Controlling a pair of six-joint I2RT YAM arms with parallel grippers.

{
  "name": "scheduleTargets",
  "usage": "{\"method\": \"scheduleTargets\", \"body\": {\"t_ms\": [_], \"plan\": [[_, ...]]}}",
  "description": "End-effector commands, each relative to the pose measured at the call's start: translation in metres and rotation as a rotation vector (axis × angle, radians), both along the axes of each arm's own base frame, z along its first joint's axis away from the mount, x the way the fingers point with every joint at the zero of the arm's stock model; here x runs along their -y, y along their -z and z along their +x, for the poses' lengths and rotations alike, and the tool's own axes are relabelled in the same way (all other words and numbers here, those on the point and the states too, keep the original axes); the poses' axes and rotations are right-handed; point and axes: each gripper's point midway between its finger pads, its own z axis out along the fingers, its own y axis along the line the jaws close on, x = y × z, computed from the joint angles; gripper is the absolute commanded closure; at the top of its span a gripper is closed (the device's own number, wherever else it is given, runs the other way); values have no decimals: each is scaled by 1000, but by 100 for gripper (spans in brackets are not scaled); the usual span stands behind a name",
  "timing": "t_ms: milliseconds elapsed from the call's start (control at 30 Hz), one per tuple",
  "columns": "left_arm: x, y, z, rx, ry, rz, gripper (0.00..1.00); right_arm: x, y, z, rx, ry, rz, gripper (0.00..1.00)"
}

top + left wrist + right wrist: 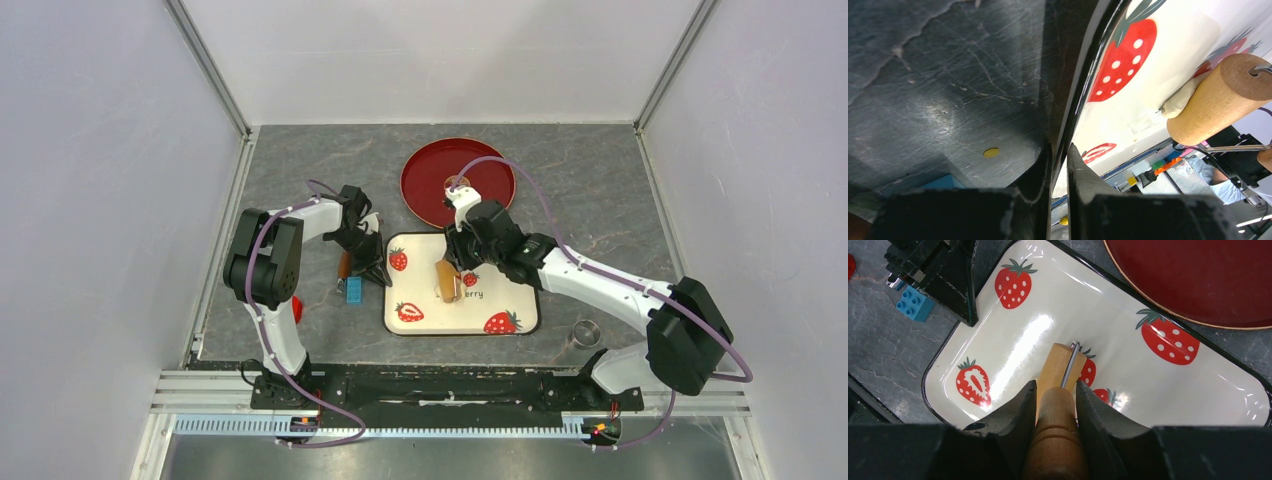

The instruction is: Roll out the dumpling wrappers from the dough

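Nearest me on the right, a small metal ring sits alone on the grey table, well apart from everything else. On the near left, a small red thing is half hidden behind my left arm; I cannot tell what it is. A little farther, a blue block lies just left of the tray, with a brown-handled object just beyond it that I cannot make out. My left claw is at the tray's left edge, its fingers drawn almost together with the black rim pinched between them. The tray is cream with printed strawberries and lies in the middle of the table. On it, the wooden roller lies with its barrel on the tray floor and its handle toward my right arm. My right claw is clamped on that handle, one finger on each side, pressed tight against the wood. The dough is on the tray, touching the roller: my left wrist camera shows a pale, soft fold bunched against the barrel, and a duller cream patch spreading away from it that looks like the flattened part. From my right wrist the barrel hides it. Beyond the tray's far edge, near it, lies the red plate, partly covered from above by my right arm.
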Motion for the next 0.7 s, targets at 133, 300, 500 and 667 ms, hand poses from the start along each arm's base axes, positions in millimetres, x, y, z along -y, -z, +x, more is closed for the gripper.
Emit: {"method": "scheduleTargets", "body": {"t_ms": [133, 300, 500, 667], "plan": [[-7, 12, 2, 0, -35, 59, 98, 135, 128, -195, -779, -136, -566, 100], [-6, 12, 2, 1, -35, 58, 98, 132, 129, -196, -764, -151, -538, 100], [-6, 13, 2, -3, -36, 59, 98, 126, 128, -191, -726, -150, -493, 100], [-6, 13, 3, -3, -38, 57, 98, 120, 128, -190, -721, -151, -465, 100]]}}
